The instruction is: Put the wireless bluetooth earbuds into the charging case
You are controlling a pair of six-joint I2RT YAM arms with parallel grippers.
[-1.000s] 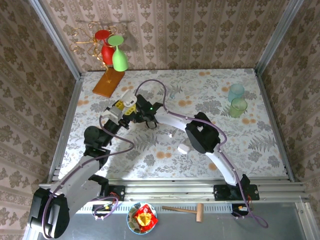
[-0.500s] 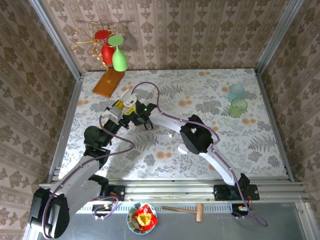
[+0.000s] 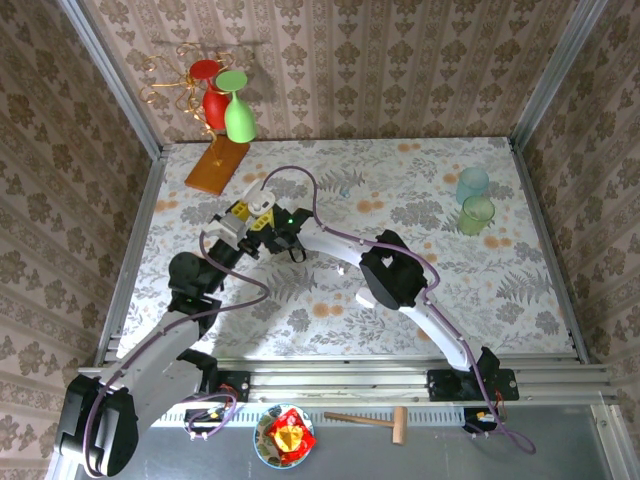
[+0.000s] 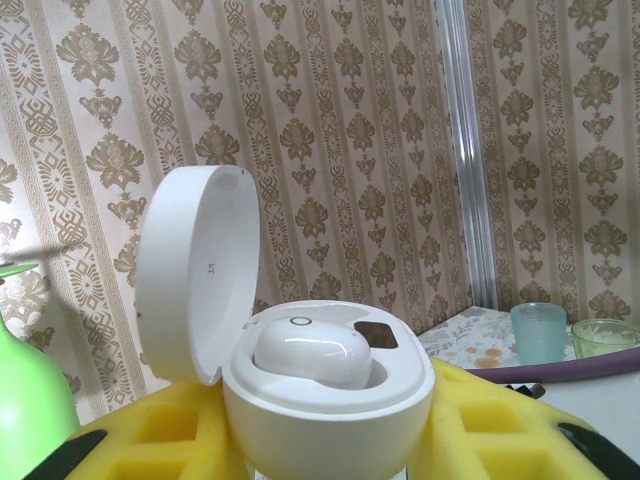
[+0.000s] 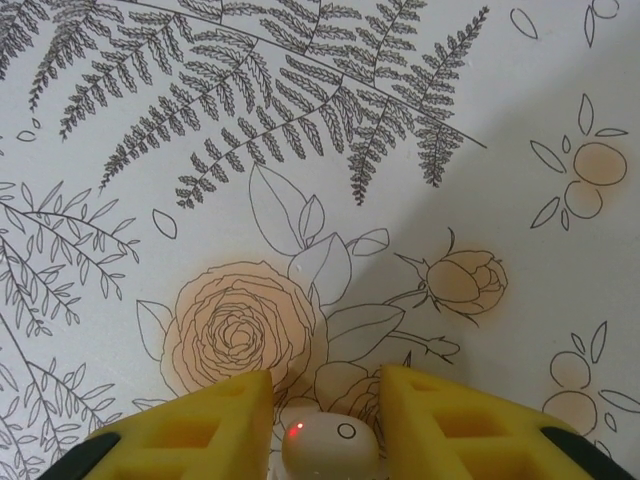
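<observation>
White pebble-shaped plastic charging case (image 4: 320, 405), lid open, is clamped upright by the left end effector (image 4: 325, 455) so its opening faces up; one glossy white earbud (image 4: 312, 355) sits inside. The right end effector (image 5: 325, 400) pinches the second small white earbud (image 5: 325, 450) between its pads, above the floral worktop (image 5: 400, 150), apparently for seating.

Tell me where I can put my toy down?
Bare cloth lies near right, between the right arm and the cups, and far middle, between the wooden board and the cups. Left of centre, the left arm crowds against it.
</observation>
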